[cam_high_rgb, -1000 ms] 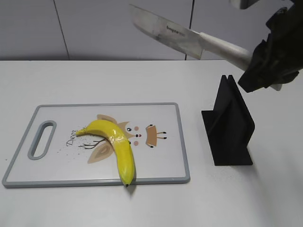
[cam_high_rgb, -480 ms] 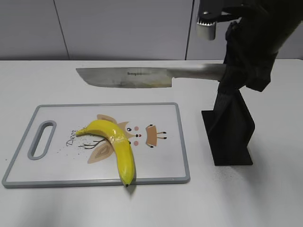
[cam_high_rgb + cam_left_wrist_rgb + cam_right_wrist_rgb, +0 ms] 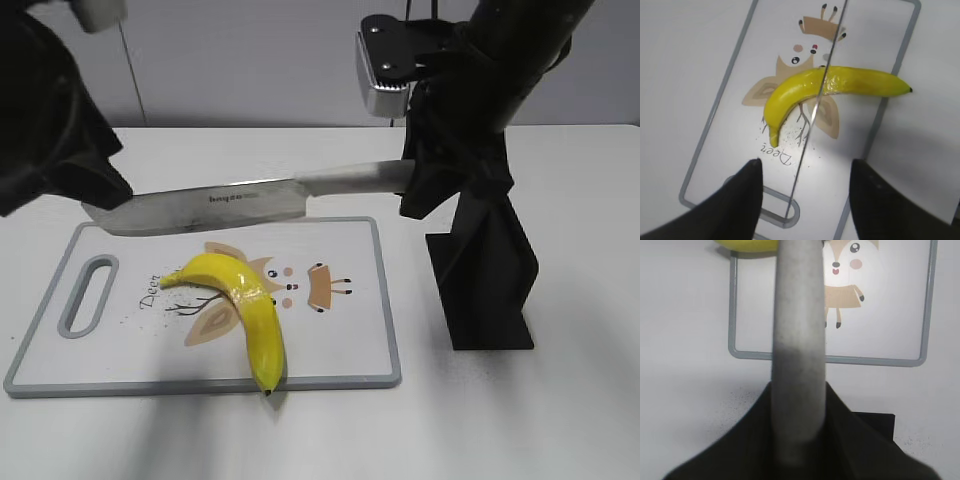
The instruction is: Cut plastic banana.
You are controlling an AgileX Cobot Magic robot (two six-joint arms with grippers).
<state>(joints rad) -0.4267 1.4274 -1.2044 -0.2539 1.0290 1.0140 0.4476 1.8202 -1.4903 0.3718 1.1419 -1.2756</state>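
The plastic banana (image 3: 245,300) lies on the white cutting board (image 3: 340,350), its dark tip over the front edge. It also shows in the left wrist view (image 3: 840,85) and at the top edge of the right wrist view (image 3: 747,245). My right gripper (image 3: 408,185) is shut on the grey handle (image 3: 797,355) of a large knife (image 3: 210,205). The blade hangs level, just above and behind the banana. My left gripper (image 3: 85,185) is open at the blade's tip end. In the left wrist view its fingers (image 3: 805,172) stand wide on either side of the thin blade (image 3: 812,115).
A black knife stand (image 3: 485,270) stands on the table right of the board, below my right arm. The board has a grey rim and a handle slot (image 3: 88,295) at its left end. A grey wall runs behind the table.
The knife has moved left and down, from beside the stand to over the board. My left arm has come into view at the upper left, at the blade's tip.
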